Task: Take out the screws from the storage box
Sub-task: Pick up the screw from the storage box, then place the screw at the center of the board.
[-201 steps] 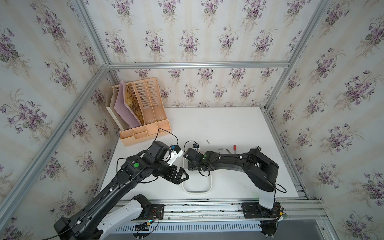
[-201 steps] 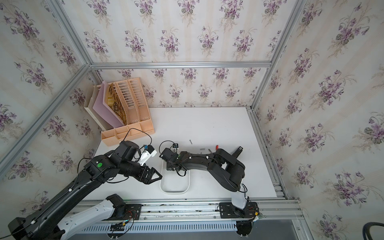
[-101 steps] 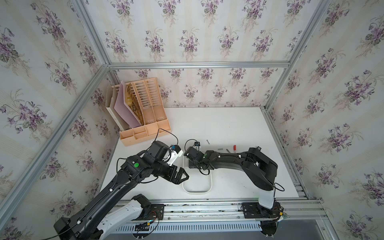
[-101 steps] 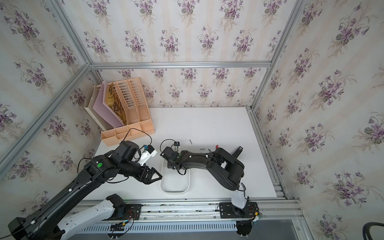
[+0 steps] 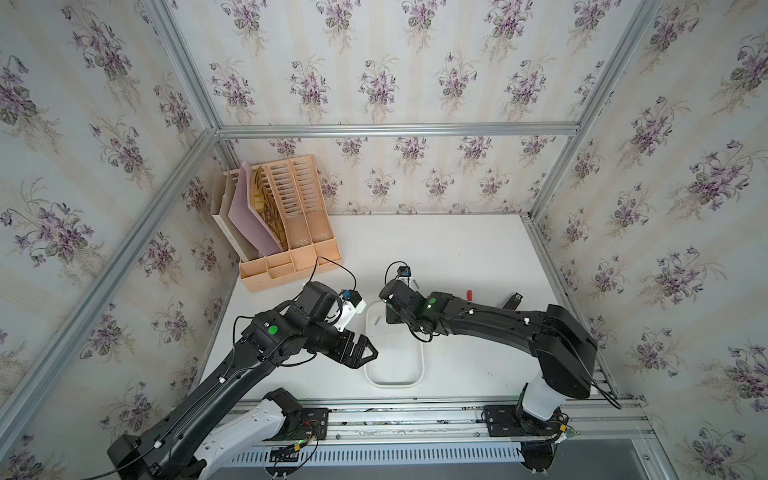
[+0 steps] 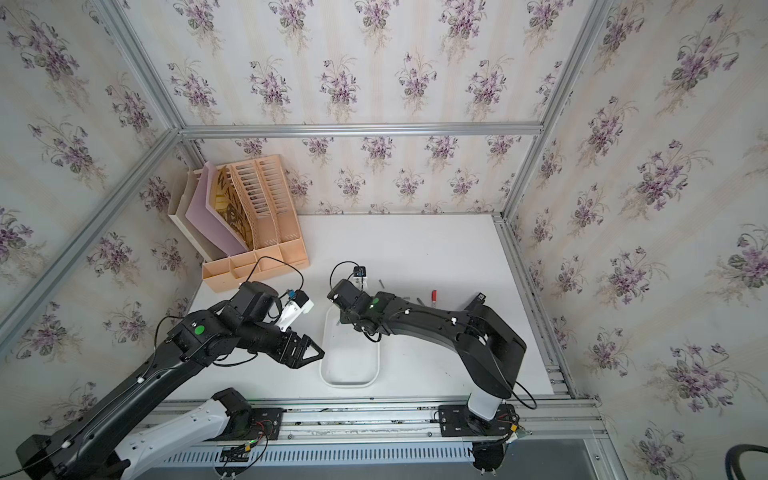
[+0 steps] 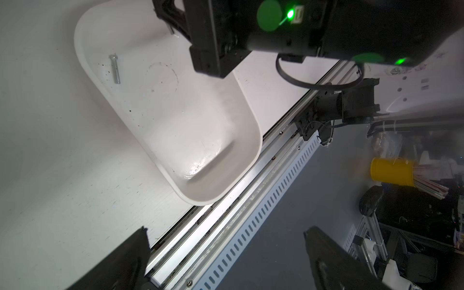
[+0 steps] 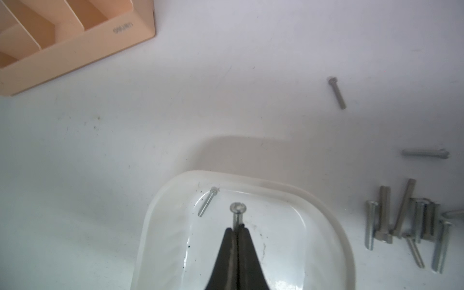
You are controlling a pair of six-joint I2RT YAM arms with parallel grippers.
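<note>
Okay, quick rundown. Got the right gripper (image 8: 237, 229) pressed together on the shaft of one screw (image 8: 237, 216), head poking out past the tips, all of it over the floor of the white storage box (image 8: 288, 226). No telling from here about contact between that screw and the floor.

Also spotted a second screw (image 8: 207, 202) lying flat inside the box, near the rounded end wall, just beside the pinched one but not touching it. Same one visible in a top view near the box's upper left corner (image 5: 376, 321) and in the left wrist view (image 7: 115, 69). Otherwise seeing only bare, shiny plastic in there, with a few dark specks.

Placing the box at lower centre of the frame in both top views (image 5: 394, 361) (image 6: 349, 365), flat on the white table (image 5: 457, 249), short end close to the metal rail.

Seeing the left gripper (image 5: 368, 353) spread wide with nothing between the fingers (image 7: 120, 263), hanging right at the box's left rim in the frame.

Out on the table: a heap of screws (image 8: 403, 213) just beside the box, plus two stray screws (image 8: 337, 93) (image 8: 424, 153) further off. Red-capped marker pen (image 5: 469, 295) peeking out above the right arm, right of centre. Peach file organiser (image 5: 291, 232) parked upper left of the table, against the wall.
</note>
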